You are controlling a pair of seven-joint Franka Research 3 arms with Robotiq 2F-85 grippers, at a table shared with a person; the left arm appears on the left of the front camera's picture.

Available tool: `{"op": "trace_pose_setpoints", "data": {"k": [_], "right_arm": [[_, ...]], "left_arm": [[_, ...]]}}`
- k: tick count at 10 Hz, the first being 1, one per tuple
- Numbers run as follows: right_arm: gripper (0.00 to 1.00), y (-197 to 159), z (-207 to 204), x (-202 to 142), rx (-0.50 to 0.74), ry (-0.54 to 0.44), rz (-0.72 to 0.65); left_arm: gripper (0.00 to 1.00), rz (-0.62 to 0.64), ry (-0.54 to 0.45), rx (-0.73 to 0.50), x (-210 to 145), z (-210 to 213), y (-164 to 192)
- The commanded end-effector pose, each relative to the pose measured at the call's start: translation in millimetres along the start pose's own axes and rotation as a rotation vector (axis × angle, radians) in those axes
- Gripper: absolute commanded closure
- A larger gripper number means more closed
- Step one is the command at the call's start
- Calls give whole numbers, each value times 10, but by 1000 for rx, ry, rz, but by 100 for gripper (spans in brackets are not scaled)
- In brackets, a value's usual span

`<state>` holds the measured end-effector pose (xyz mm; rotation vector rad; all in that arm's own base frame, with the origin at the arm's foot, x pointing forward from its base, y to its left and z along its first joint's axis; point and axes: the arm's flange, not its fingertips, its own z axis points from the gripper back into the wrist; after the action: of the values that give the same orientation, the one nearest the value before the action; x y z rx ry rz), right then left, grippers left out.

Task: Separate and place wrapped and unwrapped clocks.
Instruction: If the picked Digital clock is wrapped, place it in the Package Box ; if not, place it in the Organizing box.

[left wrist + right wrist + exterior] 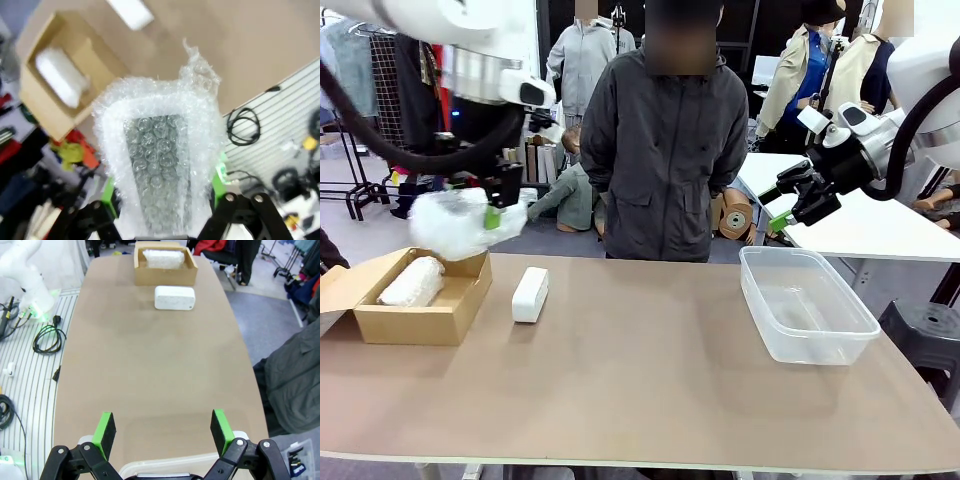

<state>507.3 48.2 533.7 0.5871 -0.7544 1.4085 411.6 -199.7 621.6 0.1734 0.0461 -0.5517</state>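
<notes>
We are seeing the left end effector (162,187) clamping its green pads on either side of a bubble-wrapped clock (160,165), holding it in the air above the left end of the bench (650,370). In the front view this bundle is showing as a blurred white mass, so it only seems to be hanging over the far edge of the cardboard box (415,325) rather than just behind it. A second wrapped clock (412,282) is lying inside that box. The bare clock (530,294) is resting on the bench just right of the box, apart from it. The right end effector (162,432) is hovering with its fingers spread wide, gripping nothing, over the clear tub (810,330) at the right end.
</notes>
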Motion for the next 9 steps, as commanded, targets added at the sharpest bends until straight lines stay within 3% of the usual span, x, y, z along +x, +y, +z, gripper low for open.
{"op": "trace_pose_setpoints", "data": {"k": [1, 2, 9], "right_arm": [[0, 8, 2, 12, -1, 1, 6], [0, 8, 2, 12, -1, 1, 6], [0, 8, 2, 12, -1, 1, 6]], "left_arm": [[100, 90, -44, -4, -253, -135, 39], [100, 42, -28, 18, -185, -113, -29], [100, 54, -5, 3, -135, -102, 54]]}}
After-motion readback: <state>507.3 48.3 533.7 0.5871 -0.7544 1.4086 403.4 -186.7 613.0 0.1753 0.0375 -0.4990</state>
